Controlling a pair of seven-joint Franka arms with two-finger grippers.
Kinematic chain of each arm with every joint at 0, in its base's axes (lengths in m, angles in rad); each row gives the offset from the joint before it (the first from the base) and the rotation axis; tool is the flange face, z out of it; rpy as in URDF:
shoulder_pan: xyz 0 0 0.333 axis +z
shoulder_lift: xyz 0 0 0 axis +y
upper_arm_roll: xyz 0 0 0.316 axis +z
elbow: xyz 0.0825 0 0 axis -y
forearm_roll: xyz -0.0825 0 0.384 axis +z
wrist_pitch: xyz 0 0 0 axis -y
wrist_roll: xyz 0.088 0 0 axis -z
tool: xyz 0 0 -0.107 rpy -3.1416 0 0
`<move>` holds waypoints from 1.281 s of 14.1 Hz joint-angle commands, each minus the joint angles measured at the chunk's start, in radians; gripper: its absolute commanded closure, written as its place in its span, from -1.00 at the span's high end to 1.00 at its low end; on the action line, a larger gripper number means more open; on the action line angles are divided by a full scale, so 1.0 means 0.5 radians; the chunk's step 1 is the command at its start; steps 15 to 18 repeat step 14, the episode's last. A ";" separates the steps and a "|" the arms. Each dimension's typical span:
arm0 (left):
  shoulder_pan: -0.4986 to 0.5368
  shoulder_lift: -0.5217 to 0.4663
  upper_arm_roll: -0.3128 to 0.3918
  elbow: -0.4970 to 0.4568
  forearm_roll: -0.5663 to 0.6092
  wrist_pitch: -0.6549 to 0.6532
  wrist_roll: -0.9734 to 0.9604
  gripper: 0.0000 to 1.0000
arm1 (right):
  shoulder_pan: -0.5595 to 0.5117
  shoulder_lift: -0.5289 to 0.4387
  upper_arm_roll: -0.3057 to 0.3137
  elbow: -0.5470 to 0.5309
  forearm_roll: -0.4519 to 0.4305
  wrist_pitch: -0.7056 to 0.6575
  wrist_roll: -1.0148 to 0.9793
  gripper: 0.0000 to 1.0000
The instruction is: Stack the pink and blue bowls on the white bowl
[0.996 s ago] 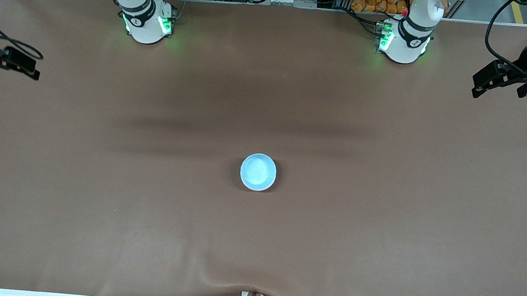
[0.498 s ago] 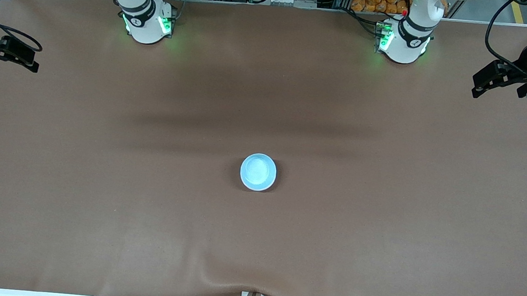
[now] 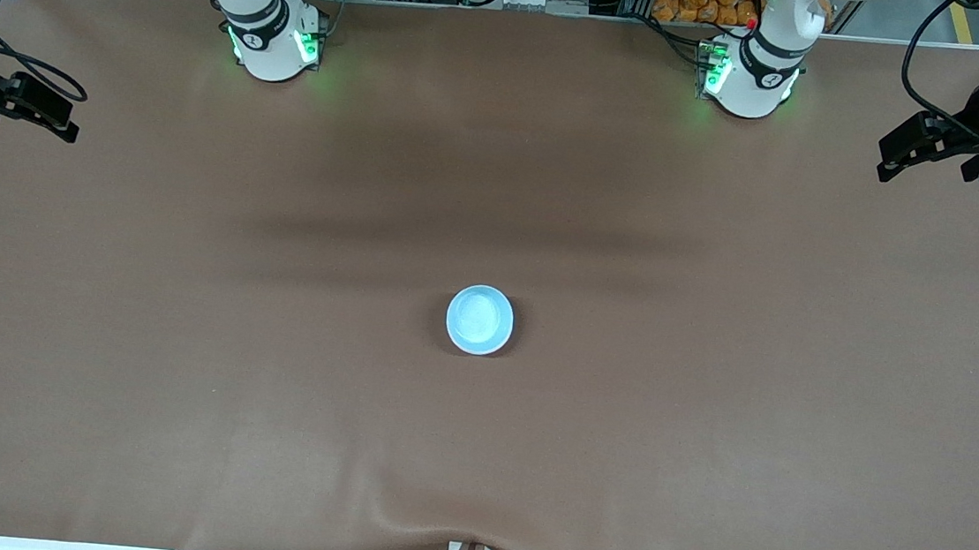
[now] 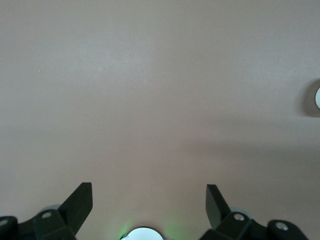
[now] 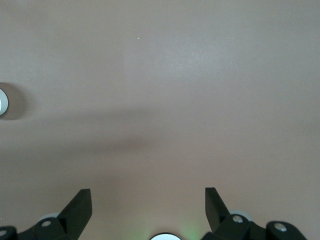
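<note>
The brown tabletop [image 3: 706,436] is nearly bare; only the blue bowl [image 3: 479,319] shows, mid-table, presumably topping the stack, though pink and white are hidden. The right end effector [image 3: 55,124], fingers spread and empty, has risen slightly over its end of the tabletop. The left end effector [image 3: 894,160], also spread wide, waits unmoved over its end. The stacking looks finished.

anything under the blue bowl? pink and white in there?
Only the small round light-blue bowl shows, upright on the brown table, with nothing visible inside. Whatever sits beneath it is covered; no pink or white rim is clearly visible. Both grippers, left and right, are open over the table's ends.
</note>
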 commanded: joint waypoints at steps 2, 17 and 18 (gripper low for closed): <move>0.017 -0.039 0.002 -0.005 -0.042 -0.031 0.054 1.00 | 0.012 -0.001 -0.012 0.020 -0.018 -0.013 0.019 1.00; 0.020 -0.008 0.018 0.097 -0.045 -0.034 -0.097 1.00 | -0.015 0.005 -0.012 0.007 -0.018 -0.019 0.012 1.00; 0.020 -0.008 0.018 0.097 -0.045 -0.034 -0.097 1.00 | -0.015 0.005 -0.012 0.007 -0.018 -0.019 0.012 1.00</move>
